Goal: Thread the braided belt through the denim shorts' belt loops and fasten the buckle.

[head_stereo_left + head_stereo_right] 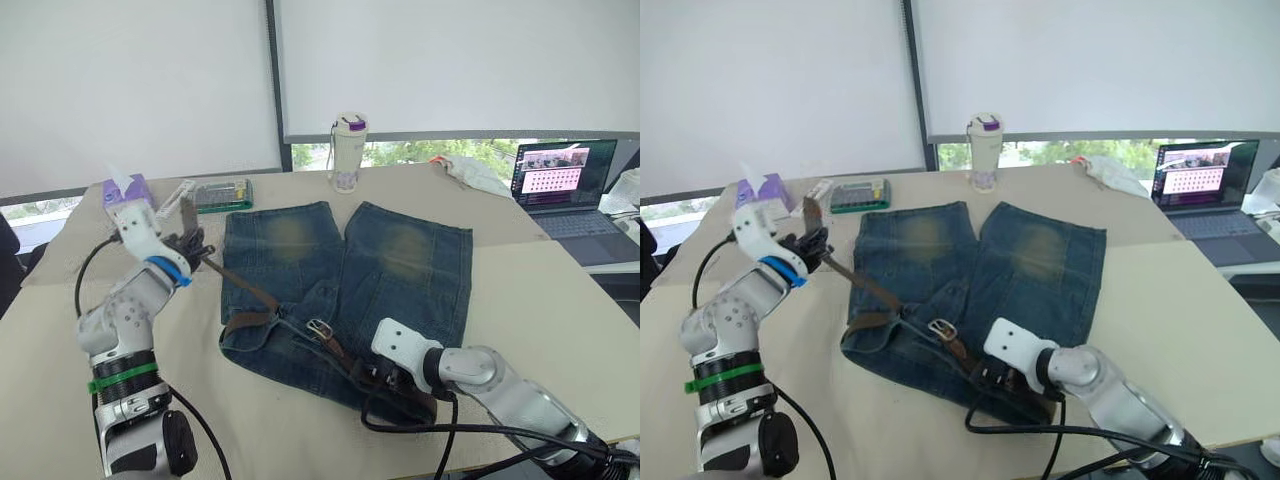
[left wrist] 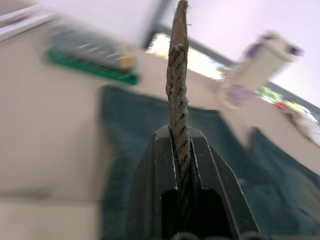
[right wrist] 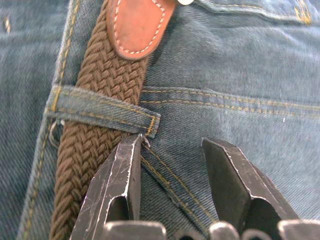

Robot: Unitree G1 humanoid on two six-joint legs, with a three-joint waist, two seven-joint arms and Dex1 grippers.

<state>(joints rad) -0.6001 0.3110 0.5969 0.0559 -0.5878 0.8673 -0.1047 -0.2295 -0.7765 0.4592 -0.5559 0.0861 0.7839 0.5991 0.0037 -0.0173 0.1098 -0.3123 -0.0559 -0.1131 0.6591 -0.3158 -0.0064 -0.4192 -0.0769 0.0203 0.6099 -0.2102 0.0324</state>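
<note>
Belt (image 1: pixel 248 292) half-threaded on the shorts (image 1: pixel 345 290), risk of pulling back out.
Your left gripper (image 2: pixel 181 150) pinches the tip off the shorts' left edge; your right gripper (image 3: pixel 172 160) gapes empty beside a threaded loop (image 3: pixel 102 114). Tug sideways and the cloth bunches.

The denim shorts (image 1: pixel 345 290) lie mid-table (image 1: pixel 540 300), the braided belt (image 1: pixel 262 300) across their near waistband.
</note>
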